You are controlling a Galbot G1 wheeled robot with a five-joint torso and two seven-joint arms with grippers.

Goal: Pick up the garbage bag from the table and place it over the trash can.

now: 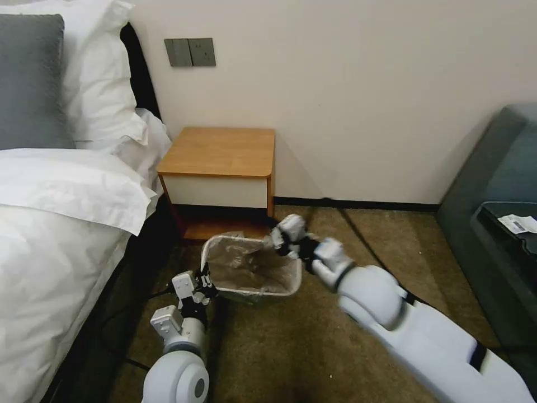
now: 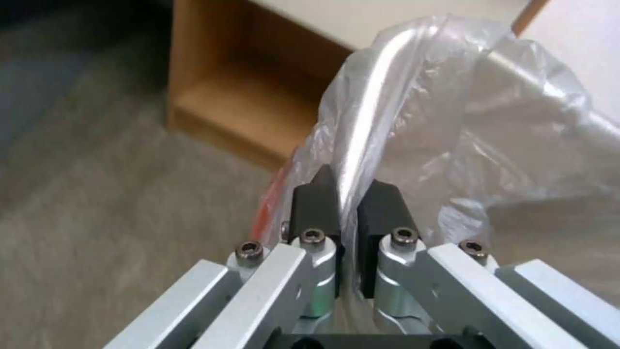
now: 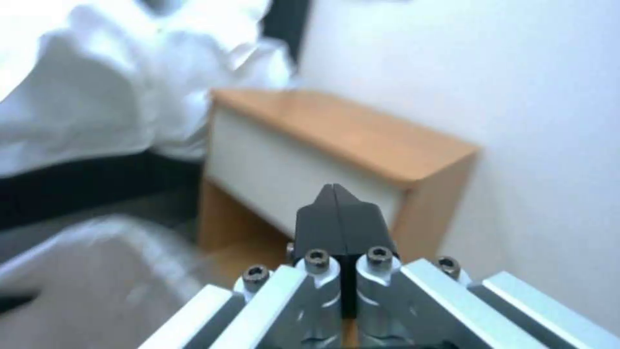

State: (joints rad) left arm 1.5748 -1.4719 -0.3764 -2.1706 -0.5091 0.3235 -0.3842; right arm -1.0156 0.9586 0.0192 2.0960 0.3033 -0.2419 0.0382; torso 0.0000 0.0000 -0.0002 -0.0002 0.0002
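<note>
Head view: trash can on the carpet, just in front of the table's open lower shelf. Garbage bag draped inside and over the can's rim, crinkled plastic lining the opening. Tabletop bare. Left gripper at the can's near-left corner, touching the bag-covered rim. Right gripper at the can's far-right corner, beside the rim, fingers appearing closed. Bed with white linen along the left; dark sofa at the right.

Left wrist view: left gripper pinched narrow on the garbage bag, a fold of plastic caught between the black pads. Red drawstring band visible just beside the pads. Table shelf behind, carpet below.

Right wrist view: right gripper fully closed, pads meeting, nothing seen between them. Table ahead, wooden top and white drawer front visible. Blurred bag-covered rim of the trash can low in the frame, apart from the fingertips. White bed linen behind.
</note>
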